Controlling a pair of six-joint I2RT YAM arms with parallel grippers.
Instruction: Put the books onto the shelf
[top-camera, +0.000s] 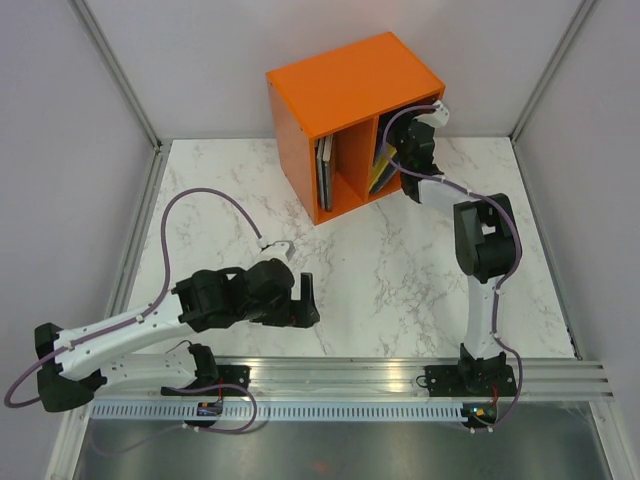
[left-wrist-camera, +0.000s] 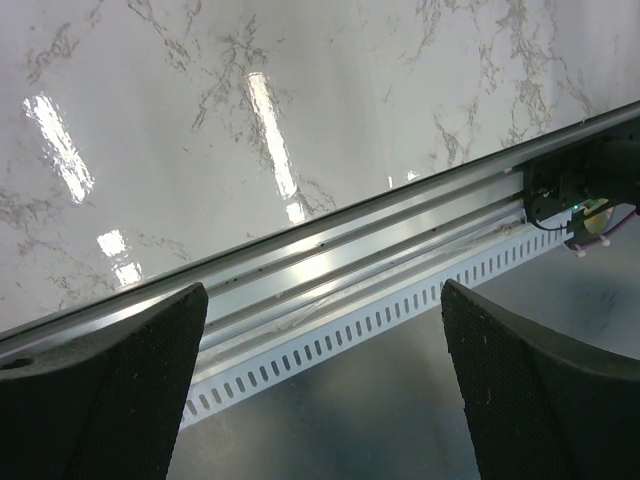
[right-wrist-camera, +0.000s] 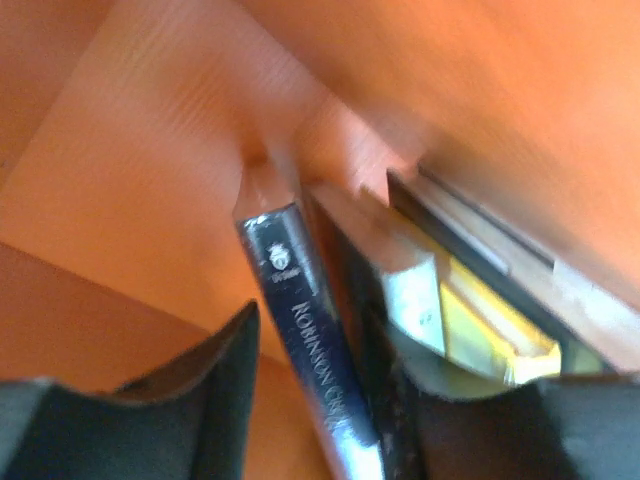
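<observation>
The orange shelf (top-camera: 350, 85) stands at the back of the marble table, its two compartments facing me. Several books (top-camera: 324, 170) stand upright in the left compartment. My right gripper (top-camera: 403, 160) reaches into the right compartment, where more books (top-camera: 380, 170) lean. In the right wrist view a dark navy book (right-wrist-camera: 300, 300) stands spine-out between my right gripper's (right-wrist-camera: 335, 390) jaws, with orange showing between it and the left finger (right-wrist-camera: 215, 400). A yellow book (right-wrist-camera: 480, 325) leans among the other books beside it. My left gripper (top-camera: 305, 298) (left-wrist-camera: 325, 290) hovers open and empty near the table's front.
An aluminium rail (top-camera: 400, 375) (left-wrist-camera: 350, 250) with a slotted white strip runs along the near edge and carries both arm bases. Grey walls enclose the table on the left, back and right. A purple cable (top-camera: 200, 195) loops over the left side.
</observation>
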